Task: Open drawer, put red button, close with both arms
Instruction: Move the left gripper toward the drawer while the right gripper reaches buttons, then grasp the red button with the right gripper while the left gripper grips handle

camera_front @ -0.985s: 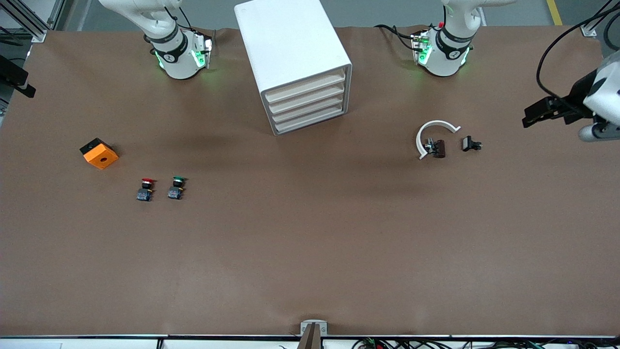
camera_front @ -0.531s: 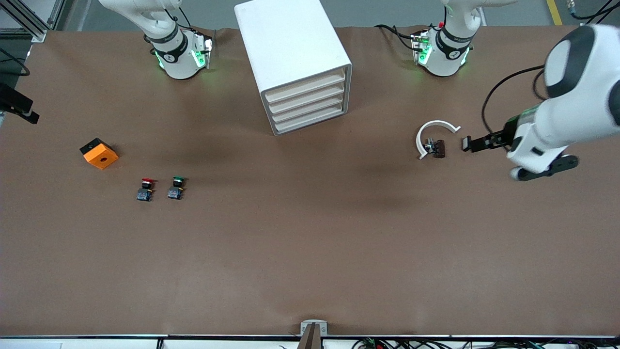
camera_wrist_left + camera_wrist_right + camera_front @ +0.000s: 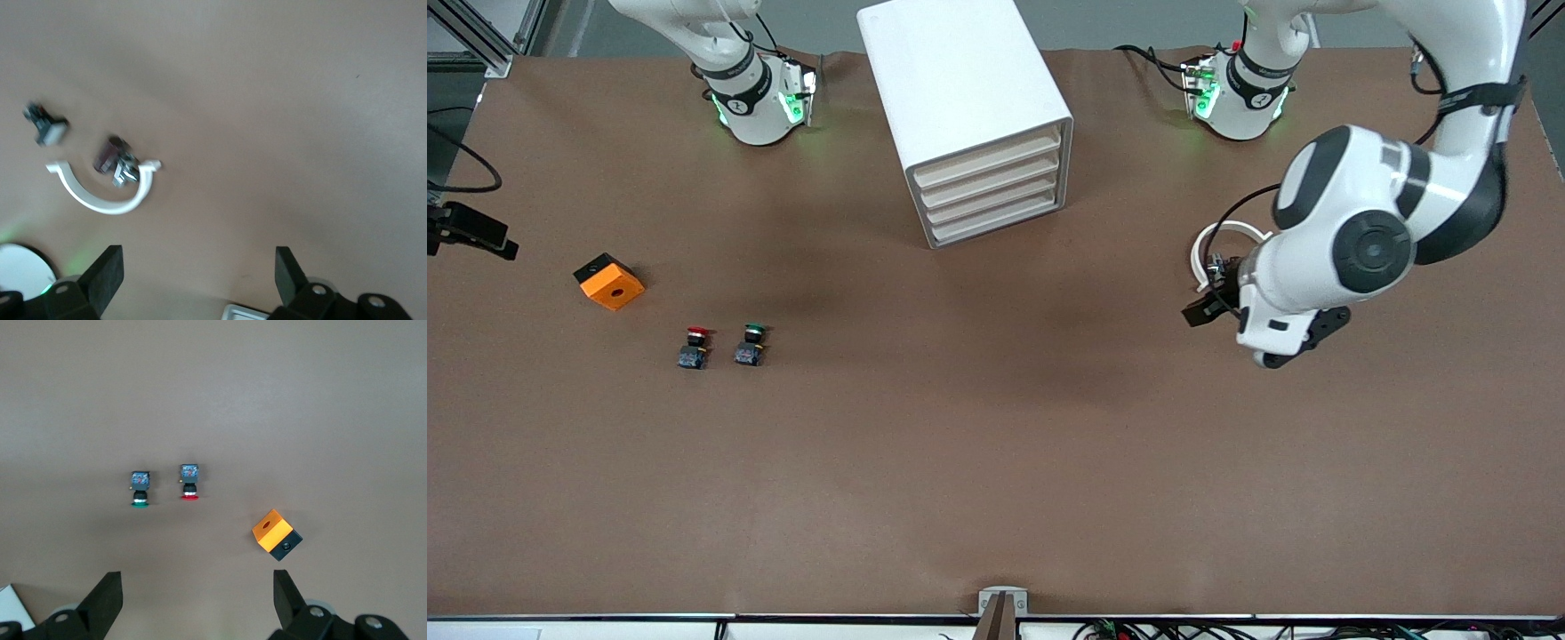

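Front view: brown table (image 3: 996, 462) bears a white drawer cabinet (image 3: 969, 116)

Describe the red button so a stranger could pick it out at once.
Start at the white drawer cabinet, then go toward the right arm's end of the table, nearer the camera than the orange cube. Two tiny dark-bodied buttons lie there; the red button has the red cap, its neighbour green.

No readable text anywhere. Arm bases (image 3: 751, 102) carry small dark round marks w/ a white sign, too small to make out. Drawer unit (image 3: 960, 107) is plain white, no labels. Buttons, orange cube (image 3: 609, 282), table (image 3: 996, 462): no print, no nos., no brand.
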